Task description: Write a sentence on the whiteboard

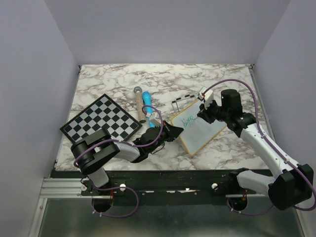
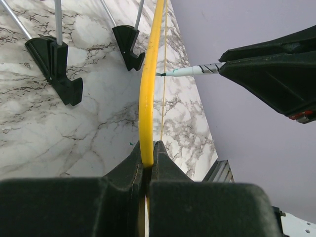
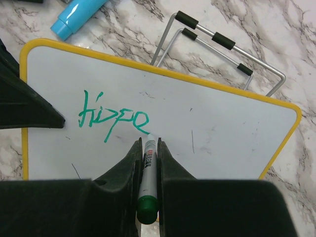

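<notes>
We saw the left end effector (image 2: 148,157) clenched on the near left edge of the small rectangular white writing board with a yellow rim (image 3: 222,133). The board sat right of centre on the marble-patterned counter (image 1: 123,81), turned at an angle. The right end effector (image 3: 148,148) was grasping a white-barrelled green marker (image 3: 146,173), its tip at the board just beside the last letter of the green handwritten word "Hope" (image 3: 112,118). A black-and-white chessboard (image 1: 101,121) lay to the left, a light-blue microphone just beyond the board's far left corner, and a grey wire stand (image 3: 222,49) at its far edge.
</notes>
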Robot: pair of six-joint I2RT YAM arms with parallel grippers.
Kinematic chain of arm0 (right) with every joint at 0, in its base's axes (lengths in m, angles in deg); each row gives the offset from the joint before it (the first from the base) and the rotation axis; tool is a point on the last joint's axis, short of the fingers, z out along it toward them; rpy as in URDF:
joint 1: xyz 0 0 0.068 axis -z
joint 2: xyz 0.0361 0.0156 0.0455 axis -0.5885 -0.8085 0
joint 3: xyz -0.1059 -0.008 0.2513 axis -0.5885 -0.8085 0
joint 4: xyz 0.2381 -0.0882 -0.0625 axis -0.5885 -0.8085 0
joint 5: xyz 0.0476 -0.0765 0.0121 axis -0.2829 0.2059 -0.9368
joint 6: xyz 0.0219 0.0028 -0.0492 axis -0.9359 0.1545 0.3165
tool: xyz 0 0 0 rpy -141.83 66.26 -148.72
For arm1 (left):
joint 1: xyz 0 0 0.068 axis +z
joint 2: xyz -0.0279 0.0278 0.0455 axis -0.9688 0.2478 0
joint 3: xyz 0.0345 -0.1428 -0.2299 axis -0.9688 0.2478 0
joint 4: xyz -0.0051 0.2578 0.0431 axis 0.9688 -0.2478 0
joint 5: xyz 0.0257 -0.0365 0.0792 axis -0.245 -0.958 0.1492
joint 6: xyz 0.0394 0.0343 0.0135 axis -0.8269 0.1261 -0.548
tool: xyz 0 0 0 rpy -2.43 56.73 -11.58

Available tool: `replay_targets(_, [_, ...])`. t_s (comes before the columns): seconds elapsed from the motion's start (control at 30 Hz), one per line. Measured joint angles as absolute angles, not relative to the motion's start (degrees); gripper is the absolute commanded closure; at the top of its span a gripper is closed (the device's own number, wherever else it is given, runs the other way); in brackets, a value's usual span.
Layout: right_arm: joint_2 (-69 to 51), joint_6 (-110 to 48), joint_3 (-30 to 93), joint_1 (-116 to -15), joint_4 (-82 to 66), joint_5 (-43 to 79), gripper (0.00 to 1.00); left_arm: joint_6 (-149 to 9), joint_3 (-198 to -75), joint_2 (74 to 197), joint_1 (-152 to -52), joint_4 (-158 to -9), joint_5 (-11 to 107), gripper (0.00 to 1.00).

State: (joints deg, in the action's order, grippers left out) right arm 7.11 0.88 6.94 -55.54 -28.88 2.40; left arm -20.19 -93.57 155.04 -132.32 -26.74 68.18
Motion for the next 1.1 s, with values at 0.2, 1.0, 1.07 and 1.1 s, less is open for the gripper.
replay_targets(0.2, [7.13, 0.81, 7.27, -55.54, -28.88, 3.08, 0.99, -20.26, -93.41, 155.04, -132.28, -26.45, 68.11, 1.00])
replay_targets(1.0, [12.93, -0.72, 6.57, -49.79, -26.76, -2.95, 0.99, -20.65, -93.13, 155.04, -132.28, -25.86, 67.85, 1.00])
replay_targets(1.07, [12.95, -0.72, 6.42, -49.79, -26.68, -3.44, 1.00, -20.65, -93.11, 155.04, -132.28, -25.86, 67.85, 1.00])
replay_targets(1.1, [12.95, -0.72, 6.35, -49.70, -26.61, -3.68, 0.99, -20.68, -93.13, 155.04, -132.28, -25.86, 67.85, 1.00])
